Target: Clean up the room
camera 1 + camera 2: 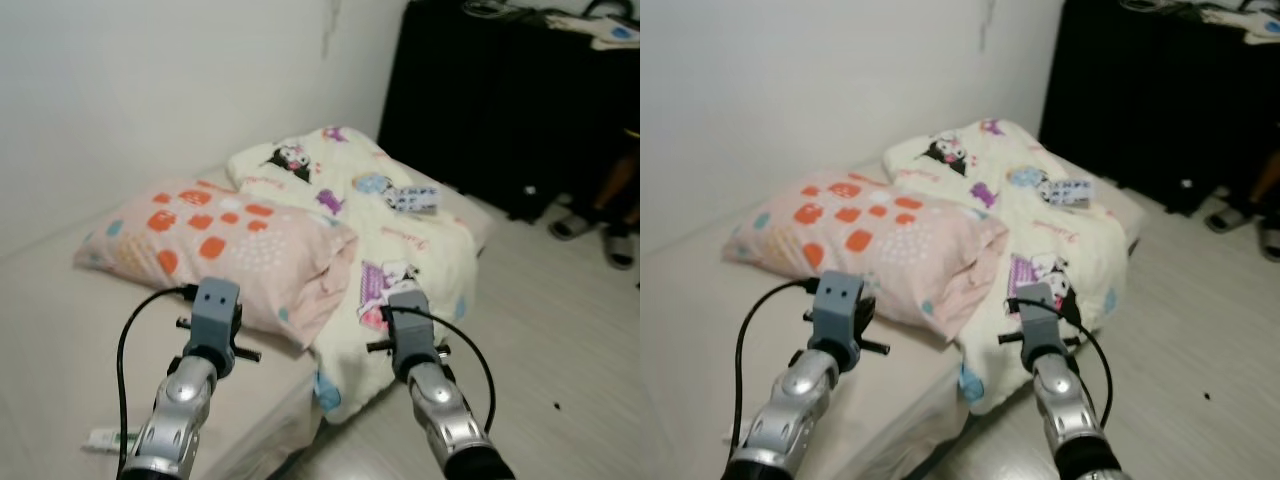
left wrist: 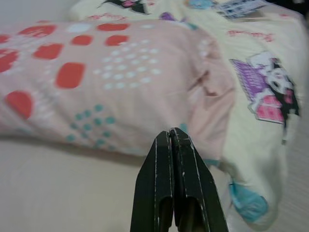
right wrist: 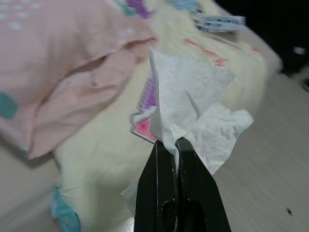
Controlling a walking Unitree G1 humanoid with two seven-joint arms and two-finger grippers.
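My right gripper (image 3: 169,142) is shut on a crumpled white tissue (image 3: 188,106), held above the cream cartoon-print blanket (image 1: 400,235) at the bed's near corner. In the left eye view that arm's wrist (image 1: 408,320) is over the blanket's hanging edge. My left gripper (image 2: 171,131) is shut with nothing in it, hovering over the mattress just short of the pink pillow with orange patches (image 1: 215,245). A small blue-and-white patterned packet (image 1: 412,198) lies further back on the blanket.
The bare mattress (image 1: 60,340) runs along the white wall on the left, with a small tube-like item (image 1: 105,439) near its front. Pale wood floor (image 1: 560,340) lies on the right. A black wardrobe (image 1: 500,100) stands behind, and a person's sandalled feet (image 1: 600,228) are beside it.
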